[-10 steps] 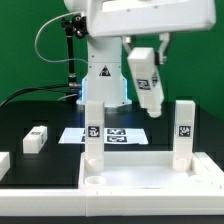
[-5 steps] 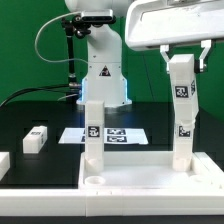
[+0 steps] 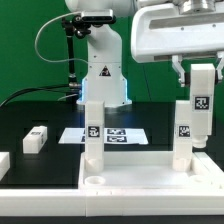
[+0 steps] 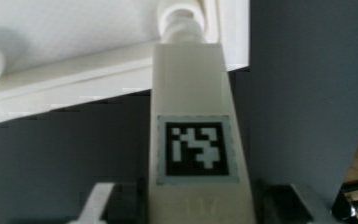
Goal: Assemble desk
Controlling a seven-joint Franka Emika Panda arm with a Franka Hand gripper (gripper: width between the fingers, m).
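Observation:
The desk panel point(image 3: 150, 180) lies white and rimmed at the front. Two white legs stand upright in it, one on the exterior view's left point(image 3: 92, 135) and one on the right point(image 3: 184, 135). My gripper point(image 3: 200, 72) is shut on a third leg point(image 3: 203, 108), held upright in the air just right of the standing right leg. In the wrist view that leg point(image 4: 197, 110) runs out from between my fingers point(image 4: 101, 203), its tag facing the camera, with the panel's rim point(image 4: 69, 75) beyond it. A fourth leg point(image 3: 36, 138) lies loose on the table at the left.
The marker board point(image 3: 118, 133) lies flat behind the panel, in front of the robot base point(image 3: 103, 85). Another white piece point(image 3: 3, 165) sits at the left edge. The black table runs on past the panel.
My gripper has carried the leg from the middle to the exterior view's right and lowered it. The leg now hangs upright beside the standing right leg.

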